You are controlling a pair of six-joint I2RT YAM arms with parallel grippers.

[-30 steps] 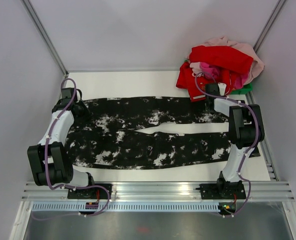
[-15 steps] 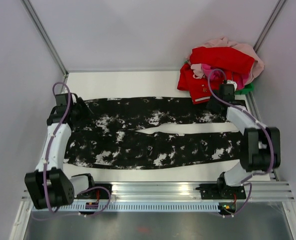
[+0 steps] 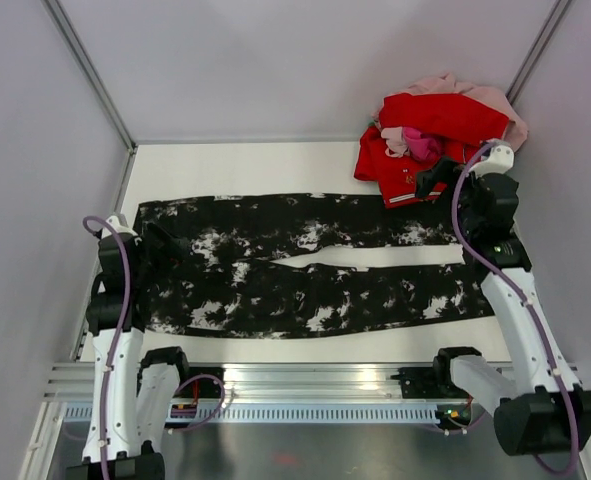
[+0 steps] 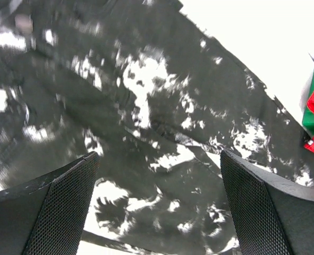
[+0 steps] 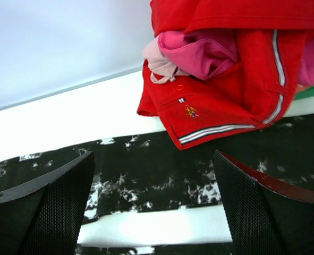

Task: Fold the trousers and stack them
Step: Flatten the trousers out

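The trousers lie flat across the middle of the table, waist toward 9 o'clock and cuffs toward 3 o'clock. The legs run side by side and part into a narrow strip of bare table from about mid-length to the cuffs. Spread full length like this, they look ready for the first fold, which I judge is not yet made (nothing lies doubled over).

The left gripper hangs above the waist end at 9 o'clock, jaws wide apart with only fabric below them and nothing between. The right gripper sits at 2 o'clock over the far leg's cuff end, also spread wide and empty. One at each end of the far edge would suit a paired pinch, far leg brought over near leg, though that is a guess.

The count is one pair of trousers with two legs, two arms, and one heap at 1 o'clock. In the heap are a red garment with white trim, pink clothes, and a bit of green. The red hem touches or just laps the far leg's edge, so it could drag along in a fold.
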